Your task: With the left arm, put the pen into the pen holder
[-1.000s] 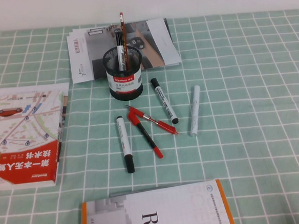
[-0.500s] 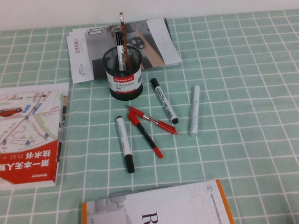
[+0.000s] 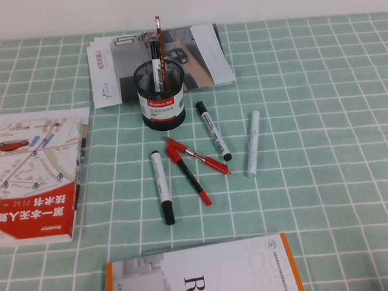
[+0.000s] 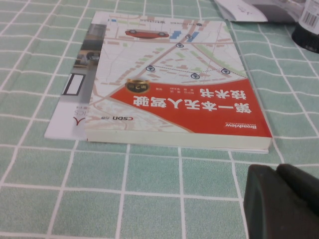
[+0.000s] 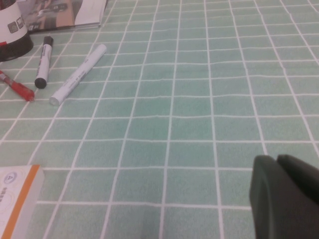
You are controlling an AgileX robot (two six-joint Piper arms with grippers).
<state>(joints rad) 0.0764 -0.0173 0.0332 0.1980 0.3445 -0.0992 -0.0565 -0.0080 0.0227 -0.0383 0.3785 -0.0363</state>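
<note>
The pen [image 3: 213,131], a white marker with black cap, black end and grey print, lies on the green checked cloth just right of the pen holder [image 3: 160,94]. The holder is a black mesh cup with a white and red label and stands upright with several pens in it. The pen also shows in the right wrist view [image 5: 44,62], beside the holder [image 5: 12,32]. Neither arm shows in the high view. My left gripper [image 4: 277,170] is shut and empty, low over the cloth near the red book. My right gripper [image 5: 275,159] is shut and empty over bare cloth.
A red and white book [image 3: 30,177] lies at the left. An orange-edged white book [image 3: 203,275] lies at the front. A brochure [image 3: 194,52] lies behind the holder. Two red pens [image 3: 195,157], a plain marker [image 3: 162,188] and a white marker [image 3: 252,143] lie nearby.
</note>
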